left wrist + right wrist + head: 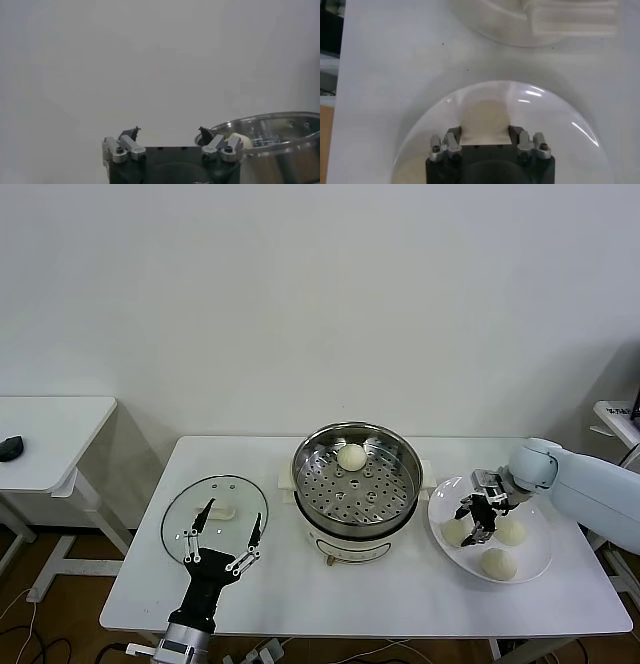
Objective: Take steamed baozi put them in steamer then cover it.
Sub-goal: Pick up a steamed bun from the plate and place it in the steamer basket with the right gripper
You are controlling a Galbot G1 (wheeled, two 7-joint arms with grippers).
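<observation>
Four baozi in all: one (351,456) on the perforated tray inside the steamer (357,480), near its far wall; three on the white plate (535,562) to the steamer's right. Buns smooth, round, cream-white. Steamer is a shiny round steel pot, its tray dotted with holes, sitting on a white base at the middle of the white table (300,594). One cover (215,517), clear glass with a metal rim and white handle, lies flat on the table left of the steamer. Right gripper (477,521) is down over the plate, its jaws pressed on both sides of the leftmost bun (485,121); the fingertips themselves are hidden against the dough. Left gripper (224,532) hangs above the cover's near edge, fingers spread wide, holding nothing. In the left wrist view the steamer is cut off at the picture's edge, one bun just peeking over the rim.
</observation>
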